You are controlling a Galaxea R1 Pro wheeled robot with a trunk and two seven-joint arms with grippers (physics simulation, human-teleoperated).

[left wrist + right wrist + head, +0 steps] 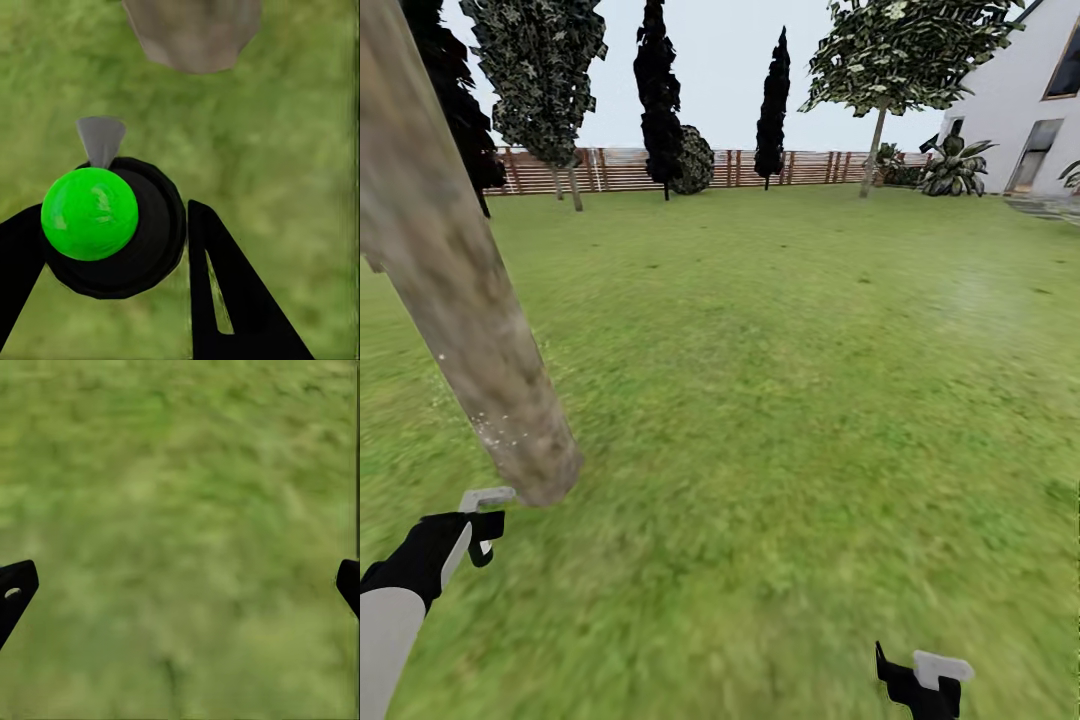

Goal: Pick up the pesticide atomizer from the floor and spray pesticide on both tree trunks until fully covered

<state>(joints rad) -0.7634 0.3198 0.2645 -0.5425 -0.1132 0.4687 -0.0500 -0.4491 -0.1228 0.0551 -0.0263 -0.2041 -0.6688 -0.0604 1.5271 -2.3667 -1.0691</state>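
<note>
One trunk (470, 300) stands just ahead of your left gripper (161, 247), clamped on the pesticide atomizer (112, 229) with its nozzle facing the bark, so you are spraying; next sweep higher, right gripper (180, 585) spread empty.

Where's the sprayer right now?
The sprayer sits between the left gripper's fingers, low on the head view's left, beside the base of the tree trunk.

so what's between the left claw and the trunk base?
Nothing but bare grass. In the left wrist view the atomizer held in the left claw points its grey nozzle at the tree trunk across an open strip of lawn.
</note>
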